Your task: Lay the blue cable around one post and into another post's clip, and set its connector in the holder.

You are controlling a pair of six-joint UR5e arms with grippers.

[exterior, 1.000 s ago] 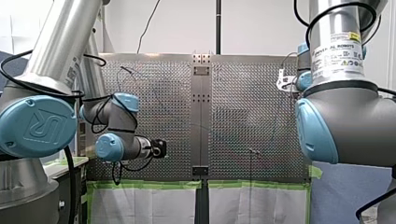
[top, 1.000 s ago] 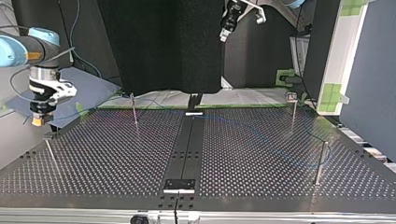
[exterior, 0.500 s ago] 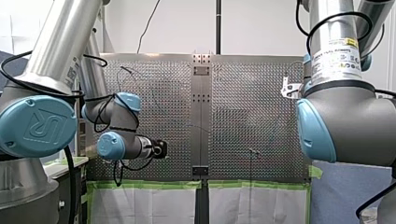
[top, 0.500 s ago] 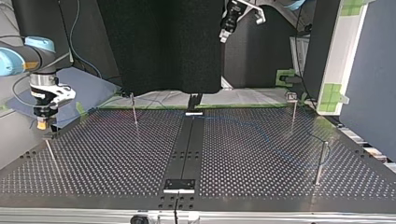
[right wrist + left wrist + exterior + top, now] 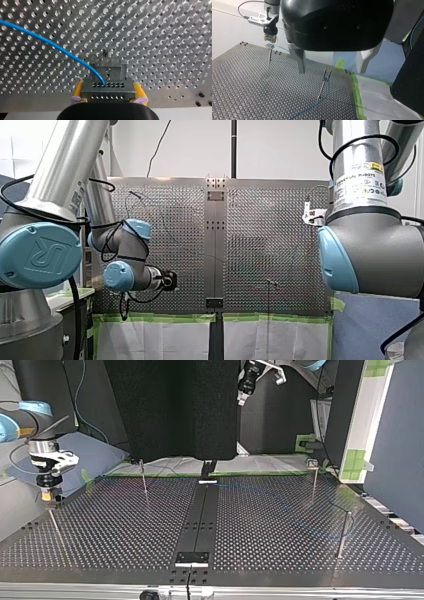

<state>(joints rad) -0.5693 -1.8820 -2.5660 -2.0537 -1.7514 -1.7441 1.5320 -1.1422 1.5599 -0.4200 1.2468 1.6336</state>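
My right gripper [image 5: 108, 86] is shut with its yellow pads [image 5: 79, 89] on the metal connector [image 5: 108, 93]. The blue cable [image 5: 50, 43] runs out of the connector's face across the plate. The connector hangs just above the holder [image 5: 108, 69]. At the top view's left, my right gripper [image 5: 46, 493] hovers over that holder post [image 5: 51, 506]. My left gripper [image 5: 242, 398] hangs high at the back, open and holding nothing. In the left wrist view its fingers [image 5: 300, 60] stand wide apart above a clip post [image 5: 324, 83], and the cable [image 5: 312, 107] passes that post.
Thin posts stand on the perforated table: one at the back left [image 5: 143, 477], one at the back right [image 5: 314, 480] and one at the near right [image 5: 344, 535] of the top view. A dark centre strip [image 5: 200, 520] splits the plate. Green tape [image 5: 160, 318] edges it.
My right gripper has moved right and down in the top view with the connector, closer to the holder post. My left arm has barely shifted.
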